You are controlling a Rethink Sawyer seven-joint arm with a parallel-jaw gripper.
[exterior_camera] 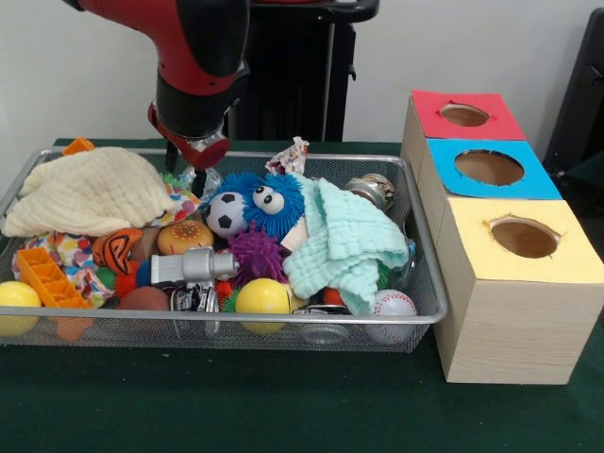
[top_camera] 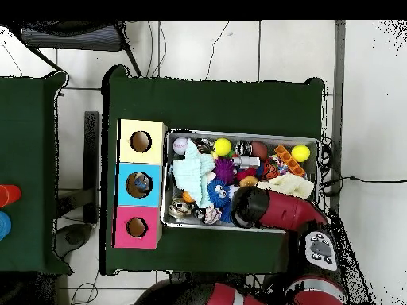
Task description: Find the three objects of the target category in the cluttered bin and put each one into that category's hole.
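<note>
While the red and black arm (exterior_camera: pixel 203 57) reaches down into the far side of the bin (exterior_camera: pixel 226 319), its claw (exterior_camera: pixel 186 172) sits low among the clutter near a crinkled clear plastic piece (exterior_camera: pixel 206 179); the fingers are spread wide but their tips are hidden, so I cannot tell whether it has hold of anything.

The bin is a shallow silver wire-mesh tray with a rounded metal rim, resting on the dark green counter (exterior_camera: pixel 283 406). At its 9 o'clock side lies a thick cream waffle-weave cloth (exterior_camera: pixel 90 193), with an orange ridged plastic block (exterior_camera: pixel 47 276) and a smooth yellow ball (exterior_camera: pixel 17 300) below it. Toward the middle sit a glossy toy burger (exterior_camera: pixel 184 236), a small football (exterior_camera: pixel 226 214), a fuzzy blue creature with bulging eyes (exterior_camera: pixel 269 201), a spiky purple ball (exterior_camera: pixel 257 255) and a second yellow ball (exterior_camera: pixel 262 297). A mint knitted cloth (exterior_camera: pixel 344 245) drapes over the 3 o'clock half, covering whatever lies under it. A shiny metal can (exterior_camera: pixel 373 192) peeks out behind it, and a baseball (exterior_camera: pixel 393 306) lies at 5 o'clock.

Just beside the bin's right end stand three pale wooden boxes in a row. The round hole (exterior_camera: pixel 463 115) in the red paper top is farthest back, then the blue-topped hole (exterior_camera: pixel 488 167), then the yellow-topped hole (exterior_camera: pixel 524 238).
</note>
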